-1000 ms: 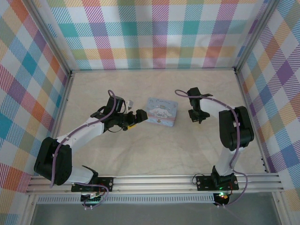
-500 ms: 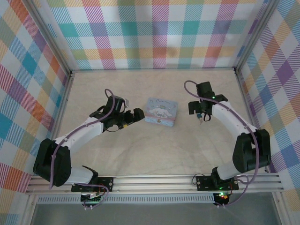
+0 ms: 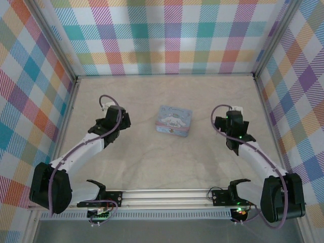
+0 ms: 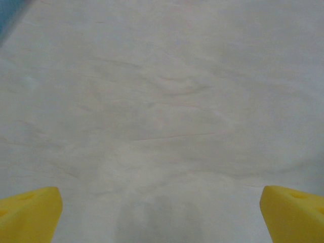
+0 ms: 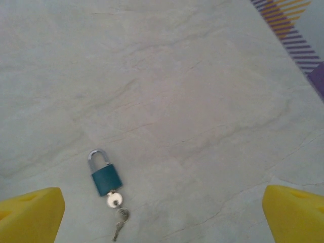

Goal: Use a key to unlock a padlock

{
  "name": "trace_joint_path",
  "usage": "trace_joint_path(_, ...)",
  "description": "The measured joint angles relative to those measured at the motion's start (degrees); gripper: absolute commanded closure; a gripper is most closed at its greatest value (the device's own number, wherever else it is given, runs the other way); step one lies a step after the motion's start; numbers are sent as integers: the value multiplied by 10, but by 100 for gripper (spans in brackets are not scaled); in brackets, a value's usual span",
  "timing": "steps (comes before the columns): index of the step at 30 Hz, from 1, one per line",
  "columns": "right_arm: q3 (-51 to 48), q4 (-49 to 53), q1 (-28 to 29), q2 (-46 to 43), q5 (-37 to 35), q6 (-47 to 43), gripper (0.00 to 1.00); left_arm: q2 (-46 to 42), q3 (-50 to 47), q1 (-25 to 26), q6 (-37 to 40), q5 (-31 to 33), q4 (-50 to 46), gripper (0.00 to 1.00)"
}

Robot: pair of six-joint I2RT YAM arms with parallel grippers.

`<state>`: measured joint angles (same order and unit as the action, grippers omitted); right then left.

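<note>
The padlock [image 5: 106,177] lies flat on the bench [image 5: 202,101] below the right fingers [image 5: 30,215], its key [image 5: 115,199] in the keyhole. Those and the left fingers [image 4: 28,215] gape wide, holding nothing. Best to pinch the key's head squarely, steady the lock's body, then turn gently
</note>
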<state>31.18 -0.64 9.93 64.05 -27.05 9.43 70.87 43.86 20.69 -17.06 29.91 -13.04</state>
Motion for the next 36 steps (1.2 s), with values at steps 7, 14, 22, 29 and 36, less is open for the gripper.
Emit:
trace_joint_path(7, -94, -224, -14, 60, -35, -41, 0, 79, -82, -85, 51, 37, 177, 0)
trace_joint_path(14, -149, -429, -28, 135, 7, -68, 0, 131, -149, -97, 118, 3, 363, 0)
trace_joint_path(22, -143, -531, -48, 244, 107, -84, 0, 192, -219, -128, 166, -99, 555, 0)
trace_joint_path(29, -100, -516, -62, 244, 135, -82, 0, 192, -218, -137, 167, -124, 590, 0)
trace_joint_path(36, -99, -493, -72, 244, 158, -82, 0, 192, -218, -137, 167, -130, 598, 0)
